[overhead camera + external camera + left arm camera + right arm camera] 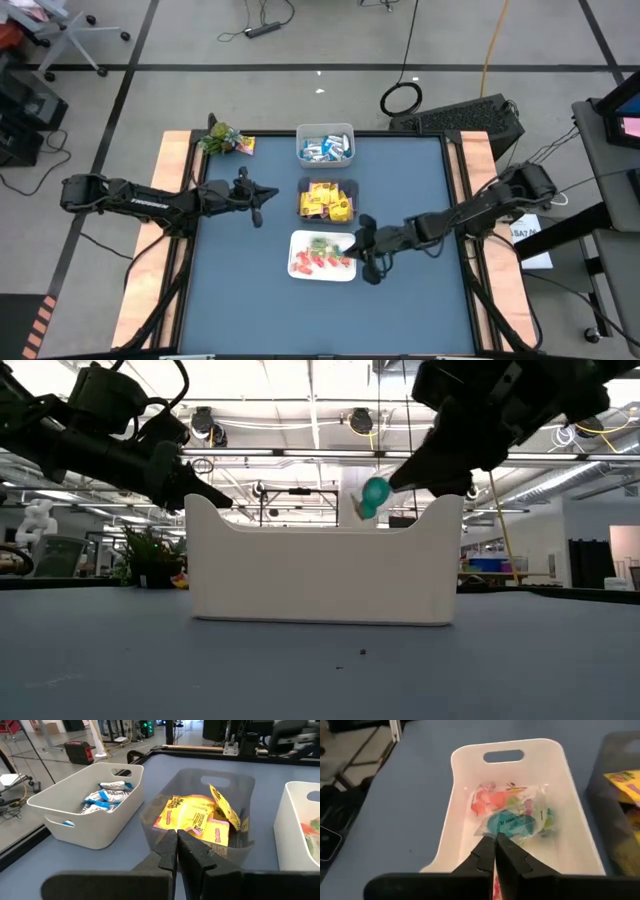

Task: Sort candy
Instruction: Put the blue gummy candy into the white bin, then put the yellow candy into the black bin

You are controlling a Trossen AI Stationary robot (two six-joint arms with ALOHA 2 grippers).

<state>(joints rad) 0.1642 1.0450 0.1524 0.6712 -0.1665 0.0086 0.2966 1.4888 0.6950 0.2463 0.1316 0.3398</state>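
**Right gripper holding teal candy over white bin**

Right gripper (495, 841) is clamped on a teal wrapped candy (511, 824), above the white bin (296, 268) of red and green pieces. Just beyond: dark bin (352, 186) of yellow packets, then grey bin (325, 130) of blue bars. Left gripper (176, 846), fingers together, empty, hangs beside the dark bin. Plant (222, 140) at the far-left corner.

A green leafy plant-like object (222, 139) sits at the far left corner of the dark blue table top (240, 290), with pale wooden strips (170, 165) along the table's sides. Beyond the table, a black coiled cable (401, 98) lies on the grey floor beside a black box-shaped case (470, 117). White papers (530, 240) lie on the right.
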